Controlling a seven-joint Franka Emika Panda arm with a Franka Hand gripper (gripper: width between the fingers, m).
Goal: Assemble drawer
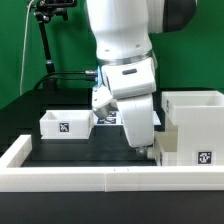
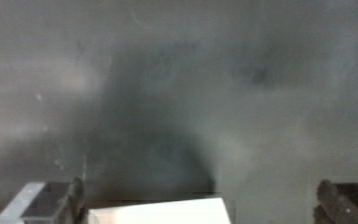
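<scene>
Gripper (image 1: 144, 143) hangs low over the black table (image 1: 70, 146), just beside the drawer's tall hollow box (image 1: 195, 122) at the exterior view's right. Fingers (image 2: 44, 203) are spread wide and grip nothing. A white part's edge (image 2: 158, 212) lies between them, identity unclear. Small tray (image 1: 65, 123) sits well apart at the exterior view's left, open side up.

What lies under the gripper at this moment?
Under the open gripper: bare black table and a white part edging in between the fingers. Which drawer piece it is cannot be told; the frame cuts it off.
</scene>
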